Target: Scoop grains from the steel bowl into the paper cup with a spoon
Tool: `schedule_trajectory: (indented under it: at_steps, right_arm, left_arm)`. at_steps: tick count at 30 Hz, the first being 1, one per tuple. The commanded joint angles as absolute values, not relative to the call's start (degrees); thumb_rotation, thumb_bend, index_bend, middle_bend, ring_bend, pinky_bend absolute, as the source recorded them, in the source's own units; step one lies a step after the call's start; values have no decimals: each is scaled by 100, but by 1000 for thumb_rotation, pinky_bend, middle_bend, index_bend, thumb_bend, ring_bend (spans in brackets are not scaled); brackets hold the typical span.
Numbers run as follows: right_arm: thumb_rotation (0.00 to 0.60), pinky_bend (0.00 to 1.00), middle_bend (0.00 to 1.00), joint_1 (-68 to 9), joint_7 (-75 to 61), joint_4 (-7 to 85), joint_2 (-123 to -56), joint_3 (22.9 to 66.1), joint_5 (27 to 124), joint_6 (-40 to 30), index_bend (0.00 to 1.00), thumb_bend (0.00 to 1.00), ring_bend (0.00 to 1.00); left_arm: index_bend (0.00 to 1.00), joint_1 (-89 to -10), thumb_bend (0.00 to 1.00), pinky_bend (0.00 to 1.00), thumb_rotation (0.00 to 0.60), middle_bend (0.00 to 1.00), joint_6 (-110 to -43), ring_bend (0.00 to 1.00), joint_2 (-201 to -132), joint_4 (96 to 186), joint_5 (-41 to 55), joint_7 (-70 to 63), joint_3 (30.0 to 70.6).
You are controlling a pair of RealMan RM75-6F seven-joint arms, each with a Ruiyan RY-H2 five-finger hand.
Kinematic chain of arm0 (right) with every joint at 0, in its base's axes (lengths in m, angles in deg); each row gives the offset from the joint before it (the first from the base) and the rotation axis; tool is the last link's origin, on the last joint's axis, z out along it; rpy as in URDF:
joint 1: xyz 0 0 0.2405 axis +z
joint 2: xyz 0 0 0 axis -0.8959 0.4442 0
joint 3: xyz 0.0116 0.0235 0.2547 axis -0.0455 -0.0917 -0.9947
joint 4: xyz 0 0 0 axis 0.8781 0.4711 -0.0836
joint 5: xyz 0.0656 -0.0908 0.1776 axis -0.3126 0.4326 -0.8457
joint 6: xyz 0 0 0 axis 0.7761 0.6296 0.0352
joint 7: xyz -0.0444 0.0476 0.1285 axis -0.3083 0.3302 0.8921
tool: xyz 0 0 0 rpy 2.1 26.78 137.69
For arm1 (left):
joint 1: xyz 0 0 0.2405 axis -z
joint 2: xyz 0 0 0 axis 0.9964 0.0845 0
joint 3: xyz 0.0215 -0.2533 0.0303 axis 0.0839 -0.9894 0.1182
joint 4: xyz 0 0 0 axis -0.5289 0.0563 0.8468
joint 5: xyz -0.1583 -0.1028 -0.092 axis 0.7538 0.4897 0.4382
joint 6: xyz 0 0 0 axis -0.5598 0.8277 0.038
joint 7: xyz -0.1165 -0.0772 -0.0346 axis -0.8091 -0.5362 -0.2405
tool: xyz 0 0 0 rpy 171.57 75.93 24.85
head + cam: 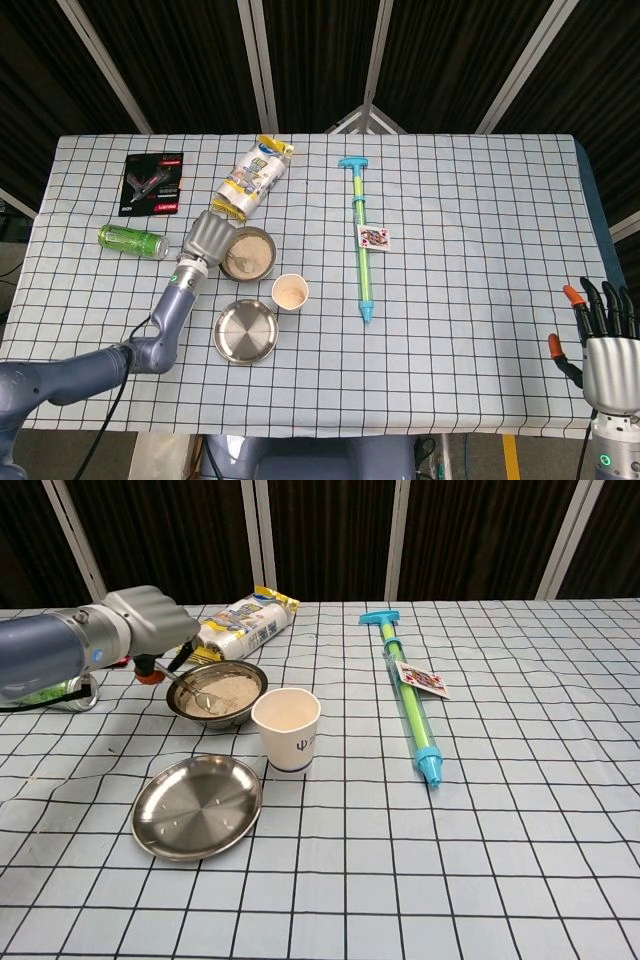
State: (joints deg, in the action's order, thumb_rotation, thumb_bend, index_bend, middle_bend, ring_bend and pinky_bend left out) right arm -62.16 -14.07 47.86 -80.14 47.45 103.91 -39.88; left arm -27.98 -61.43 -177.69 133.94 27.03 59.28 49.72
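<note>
Beside steel bowl (217, 693), left robot hand (148, 620) clamped on half-hidden spoon (190, 691).

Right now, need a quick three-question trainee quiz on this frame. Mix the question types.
1. True or false: the left hand holds the spoon with its bowl end inside the steel bowl.
2. What stands nearest the paper cup? A) the steel bowl B) green can C) playing card
3. Fill in: the shallow steel plate holds ____.

Key: 1 true; 2 A; 3 nothing
</note>
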Motion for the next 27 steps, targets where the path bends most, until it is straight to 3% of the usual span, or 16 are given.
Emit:
schedule_trajectory:
  at_steps: [1,27]
  right_arm:
    - [600,0,131,-6214,-1407,4790,-8011,4746,10389,-3981,184,383,0]
    - [600,0,131,-6207,-1451,4849,-7970,4754,10349,-3899,183,383,0]
  left_arm:
    - [572,-2868,468,1000,600,990,-6234,1000,-17687,13465,2737,5847,5003]
    - [572,-3155,468,1000,600,990,-6775,1000,-17140,14155,2876,5245,4949]
